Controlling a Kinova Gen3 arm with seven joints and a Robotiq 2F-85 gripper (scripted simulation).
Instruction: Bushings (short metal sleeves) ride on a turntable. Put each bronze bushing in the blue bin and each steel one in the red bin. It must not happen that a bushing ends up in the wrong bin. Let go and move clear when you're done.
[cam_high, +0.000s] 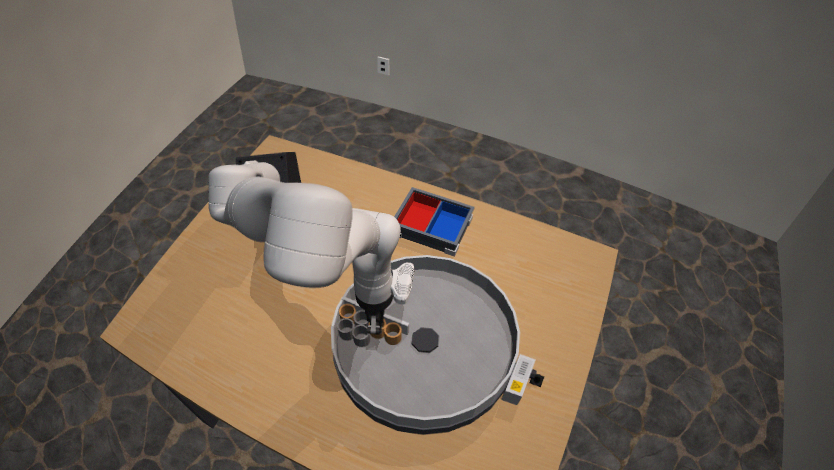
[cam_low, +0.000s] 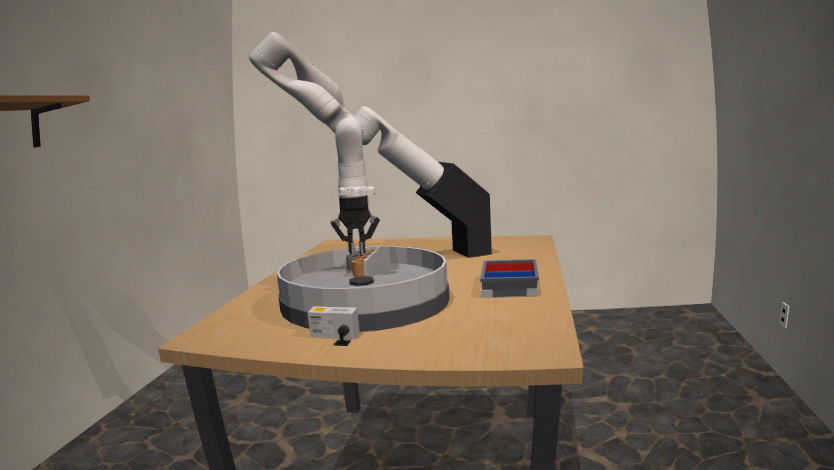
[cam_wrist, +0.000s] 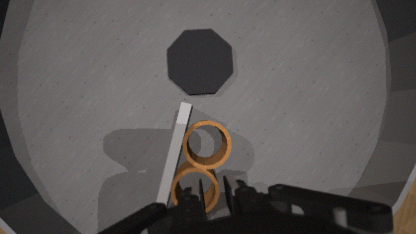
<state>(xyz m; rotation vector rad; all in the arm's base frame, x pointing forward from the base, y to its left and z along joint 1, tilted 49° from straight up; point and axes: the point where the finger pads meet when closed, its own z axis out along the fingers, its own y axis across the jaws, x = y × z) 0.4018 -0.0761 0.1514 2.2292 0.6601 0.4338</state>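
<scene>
The grey turntable (cam_high: 426, 344) carries several bushings at its left side, beside a white bar (cam_wrist: 175, 155). Bronze ones stand at the far left (cam_high: 347, 311) and next to the black hub (cam_high: 392, 332); steel ones (cam_high: 346, 329) (cam_high: 361, 336) stand between them. In the wrist view two bronze bushings touch: the farther one (cam_wrist: 207, 144) stands free, and the nearer one (cam_wrist: 195, 190) is under my gripper (cam_wrist: 213, 190). The fingers stand narrow with a gap, still just above the nearer bushing. Nothing is clamped. My gripper also shows low over the tray (cam_low: 356, 252).
The bin with its red half (cam_high: 417, 211) and blue half (cam_high: 448, 222) sits on the table beyond the turntable. The black hub (cam_high: 424, 339) marks the disc's centre. A raised rim rings the turntable; a control box (cam_high: 520, 378) is on its front edge.
</scene>
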